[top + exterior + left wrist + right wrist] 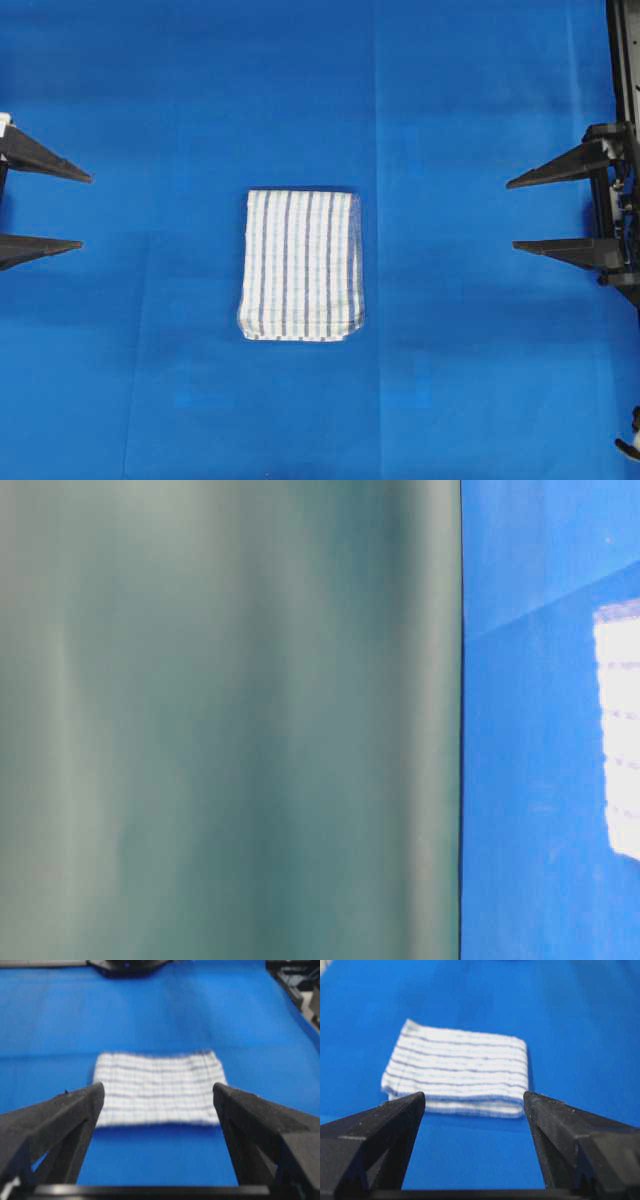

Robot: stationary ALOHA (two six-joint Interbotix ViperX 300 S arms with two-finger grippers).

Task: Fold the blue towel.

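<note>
Item: white woven towel with thin blue stripes (301,265), lying already folded into a compact rectangle at the centre of the blue-covered table (470,380). Left end effector (45,212) and right end effector (545,213): both spread wide, empty, well apart from it. If you fold again, take matching corners together.

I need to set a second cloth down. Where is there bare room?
Bare blue covering borders the blue towel all round: wide strips lie between it and the open left end effector and open right end effector. Nowhere is crowded.
</note>
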